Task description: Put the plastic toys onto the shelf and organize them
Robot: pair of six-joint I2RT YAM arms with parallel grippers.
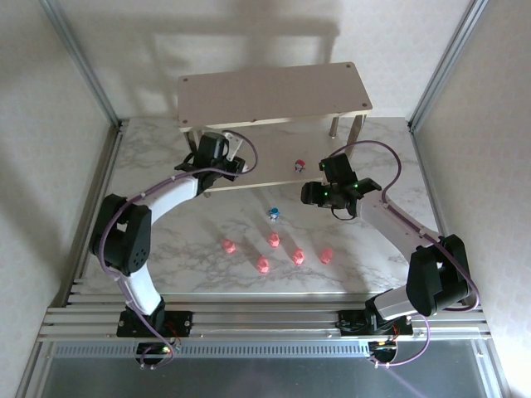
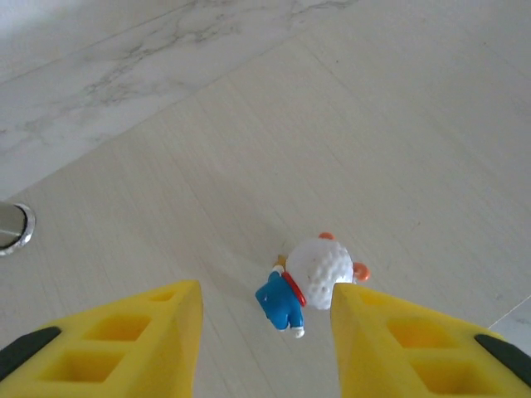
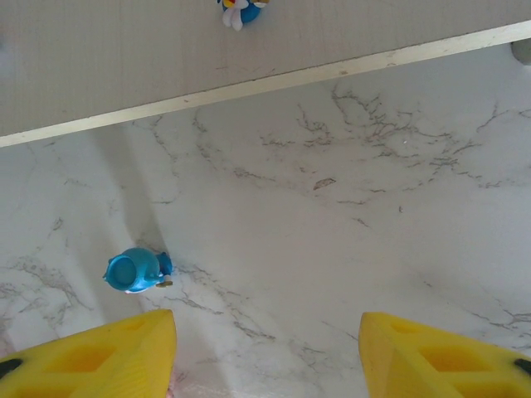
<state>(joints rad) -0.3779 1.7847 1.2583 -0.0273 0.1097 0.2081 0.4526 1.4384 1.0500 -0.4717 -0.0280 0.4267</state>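
The shelf stands at the back of the table, its lower board reaching forward. A white-headed, blue-bodied toy lies on that board between the yellow fingers of my left gripper. The right finger is still short of its head, the left one stands apart, so the gripper is open. A red-and-white toy sits on the lower board. A blue toy stands on the marble, just left of my open right gripper. Several pink toys lie nearer the front.
A silver shelf leg stands left of my left gripper. The lower board's front edge runs across ahead of the right gripper. Metal posts frame the back corners, and white walls close in the sides.
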